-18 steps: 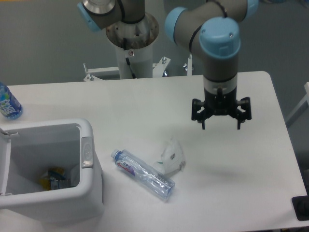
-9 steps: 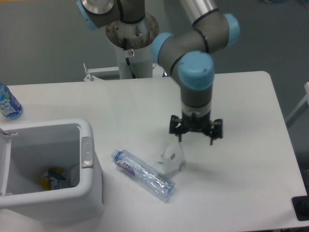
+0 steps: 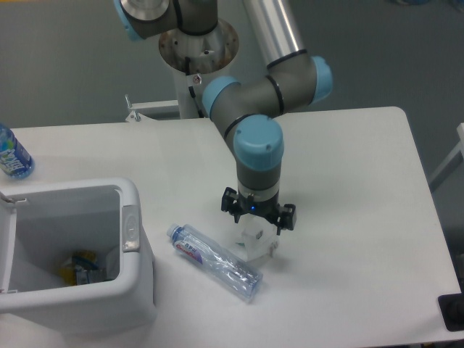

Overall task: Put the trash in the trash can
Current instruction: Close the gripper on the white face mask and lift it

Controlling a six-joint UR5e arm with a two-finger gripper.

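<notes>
Jaws spread wide, the gripper [image 3: 258,217] hangs right over the wrapper [image 3: 255,240] — holding nothing; the clear bottle [image 3: 214,262] lies just beside, the trash can [image 3: 138,279] leftward.

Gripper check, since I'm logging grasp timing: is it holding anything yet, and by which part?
Nothing is held yet. The gripper is open, its fingers still above the crumpled wrapper, which lies on the table.

Robotics lab, industrial arm [image 3: 250,116] on a metal pedestal [image 3: 197,69] bolted beside a plain white table [image 3: 348,246], grey floor (no home furniture look), white bin [image 3: 138,290] for tests
</notes>
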